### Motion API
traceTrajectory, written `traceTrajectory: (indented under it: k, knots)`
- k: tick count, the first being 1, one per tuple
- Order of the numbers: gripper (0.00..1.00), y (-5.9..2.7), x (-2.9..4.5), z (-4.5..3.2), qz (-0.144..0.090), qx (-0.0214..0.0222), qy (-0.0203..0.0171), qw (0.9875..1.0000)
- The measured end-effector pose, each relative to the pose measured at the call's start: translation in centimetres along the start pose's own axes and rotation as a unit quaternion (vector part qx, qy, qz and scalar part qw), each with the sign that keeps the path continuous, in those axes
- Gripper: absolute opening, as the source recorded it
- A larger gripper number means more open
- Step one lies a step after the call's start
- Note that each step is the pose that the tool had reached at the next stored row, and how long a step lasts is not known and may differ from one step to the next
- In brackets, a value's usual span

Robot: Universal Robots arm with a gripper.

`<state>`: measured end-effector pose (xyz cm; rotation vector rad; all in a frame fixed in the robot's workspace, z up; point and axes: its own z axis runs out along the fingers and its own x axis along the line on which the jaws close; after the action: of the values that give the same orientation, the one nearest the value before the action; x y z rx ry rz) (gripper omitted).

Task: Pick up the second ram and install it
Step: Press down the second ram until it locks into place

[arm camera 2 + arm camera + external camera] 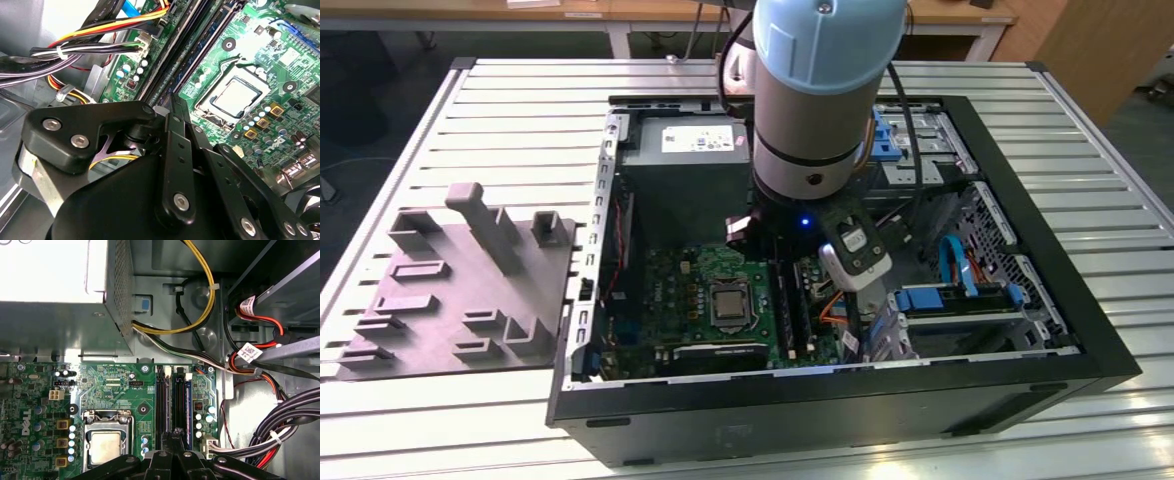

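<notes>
Exterior view, reading from its left. A grey moulded fixture (454, 290) lies on the slatted tabletop (520, 100), well apart from the processor socket (724, 300). The open computer case (854, 410) lies on its side just beside the fixture, with the motherboard facing up.

Arm (814, 100): it comes down nearly vertical into the case. Its wrist is low over the board on the side of the processor socket toward the exterior view's right. The grey power-supply box (687, 145) sits beyond the socket.

Jaws: in both wrist views the gripper (175, 432) (172, 100) points down at the black slot strips (162, 410) next to the socket. The jaws are drawn together to a narrow tip, and nothing can be seen clamped between them. The tip is over the middle of the strips. Whether it touches them, I cannot tell.

Ram: in the first wrist view a blue-green ram stick (188, 410) stands on edge in the strip farthest from the processor socket (106, 445), just beside the jaw tip. Whether this is the second ram, I cannot tell.

Yellow, black and red cable bundles (200, 315) run past the strips on the side away from the socket.
</notes>
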<state>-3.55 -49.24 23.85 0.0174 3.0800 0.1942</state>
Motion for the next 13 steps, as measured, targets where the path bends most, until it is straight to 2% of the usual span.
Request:
traceTrajectory:
  k: [13]
  knots:
    - [0.1, 0.76, 0.02, 0.13, 0.0, 0.0, 0.0, 1.0]
